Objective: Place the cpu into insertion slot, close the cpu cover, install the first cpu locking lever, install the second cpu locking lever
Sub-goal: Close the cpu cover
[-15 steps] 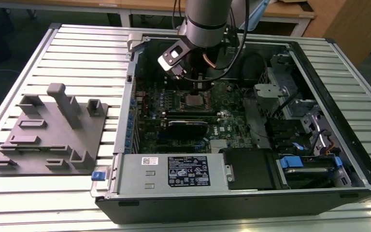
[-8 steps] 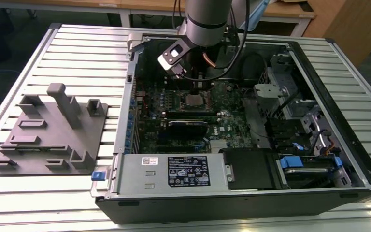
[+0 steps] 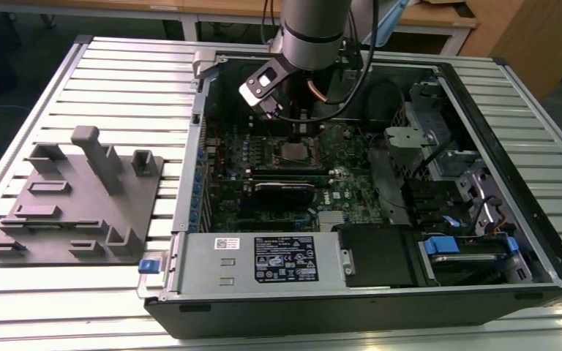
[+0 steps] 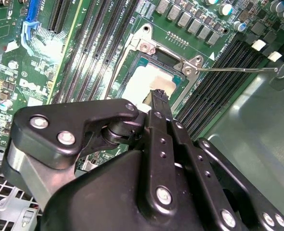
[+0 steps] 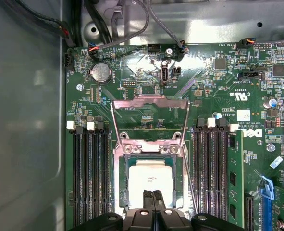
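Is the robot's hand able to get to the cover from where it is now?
Probably yes. The hand hovers right by the cpu, and the cover is flipped open just past it. Nothing seems to sit between them, and the space above the board looks free.

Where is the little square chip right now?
In the first wrist view the cpu lies in the insertion slot, between two banks of black memory slots, with the gripper at its edge.

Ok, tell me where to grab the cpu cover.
Probably the free end bar of the cpu cover, opposite its hinge at the insertion slot, approached from above. It is swung open, its centre is cut out, so only the thin rim offers a hold.
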You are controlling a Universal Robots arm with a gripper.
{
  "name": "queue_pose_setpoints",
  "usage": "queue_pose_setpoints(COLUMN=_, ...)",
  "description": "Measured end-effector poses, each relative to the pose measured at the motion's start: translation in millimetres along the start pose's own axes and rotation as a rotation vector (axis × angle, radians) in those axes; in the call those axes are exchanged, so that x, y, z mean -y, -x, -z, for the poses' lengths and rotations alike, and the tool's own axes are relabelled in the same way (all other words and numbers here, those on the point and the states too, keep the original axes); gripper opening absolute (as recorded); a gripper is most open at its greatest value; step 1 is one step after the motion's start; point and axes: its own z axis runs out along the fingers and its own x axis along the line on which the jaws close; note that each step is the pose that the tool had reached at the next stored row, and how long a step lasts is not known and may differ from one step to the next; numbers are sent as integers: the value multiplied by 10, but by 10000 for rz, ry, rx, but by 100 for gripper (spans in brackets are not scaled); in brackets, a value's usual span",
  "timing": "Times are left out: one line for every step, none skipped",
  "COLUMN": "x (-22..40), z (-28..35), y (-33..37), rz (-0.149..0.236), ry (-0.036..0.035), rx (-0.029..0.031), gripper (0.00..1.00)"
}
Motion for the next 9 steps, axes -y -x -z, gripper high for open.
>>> queue_pose_setpoints(x=0, z=4, y=0, rz=1, ry=-1, rx=2, gripper=11)
queue_pose_setpoints(x=0, z=10, y=0, rz=1, ry=-1, rx=1, gripper=11)
queue_pose_setpoints(x=0, z=20, y=-1, rz=0, ry=-1, rx=1, gripper=11)
queue_pose_setpoints(x=0, z=32, y=-2, rz=1, ry=-1, rx=1, gripper=11)
queue_pose_setpoints(x=0, z=47, y=-3, rz=0, ry=0, rx=1, gripper=11)
queue_pose_setpoints(x=0, z=61, y=-4, rz=0, ry=-1, rx=1, gripper=11)
queue_pose_setpoints(x=0, z=72, y=-5, rz=1, ry=-1, rx=1, gripper=11)
queue_pose_setpoints(x=0, z=81, y=-6, rz=0, ry=0, rx=0, gripper=11)
queue_pose_setpoints(x=0, z=93, y=-6, rz=1, ry=0, rx=0, gripper=11)
